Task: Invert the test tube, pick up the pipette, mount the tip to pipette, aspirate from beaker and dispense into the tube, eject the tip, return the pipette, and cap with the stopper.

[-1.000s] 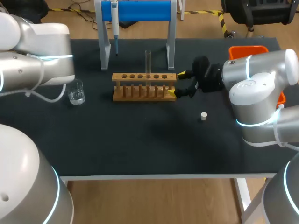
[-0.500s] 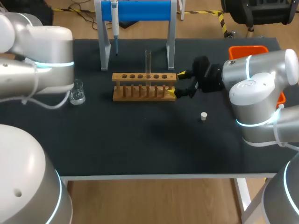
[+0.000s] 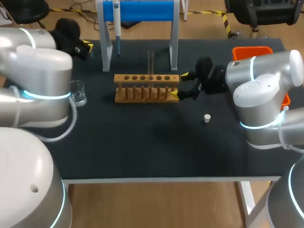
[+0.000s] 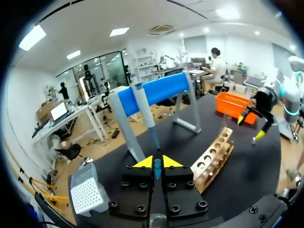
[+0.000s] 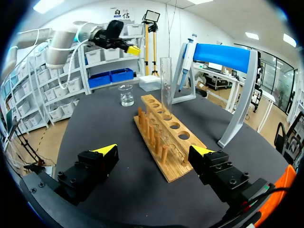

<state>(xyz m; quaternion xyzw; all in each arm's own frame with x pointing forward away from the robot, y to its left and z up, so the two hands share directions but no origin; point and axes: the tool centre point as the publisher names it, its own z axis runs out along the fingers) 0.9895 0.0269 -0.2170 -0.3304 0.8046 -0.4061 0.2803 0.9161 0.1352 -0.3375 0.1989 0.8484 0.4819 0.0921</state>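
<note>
The pipette [image 3: 116,21] hangs upright from the blue stand [image 3: 142,10], behind the wooden rack [image 3: 147,88] and towards its left end, with its slim shaft pointing down at the table. It looks to me like light, rigid plastic. The sensible hold would be on the thick upper body, with a lift upward to unhook it. The thin lower shaft seems too narrow and slick to pinch, and probably easy to knock crooked.

The left gripper [image 4: 156,162] sits well left of the rack and behind it, aimed at the pipette. Its yellow tips are drawn nearly together and hold something small. The test tube [image 3: 150,61] stands mouth-up in one of the rack's middle holes. It is bare glass, so fragile and slippery.

The right gripper [image 3: 179,85] waits at the rack's right end, its fingers spread wide to either side of that end and empty. The beaker [image 3: 78,92] stands left of the rack, and the white stopper [image 3: 207,118] lies in front of the rack to its right. The tip box [image 4: 88,194] lies beyond the left gripper, on the side away from the rack.
</note>
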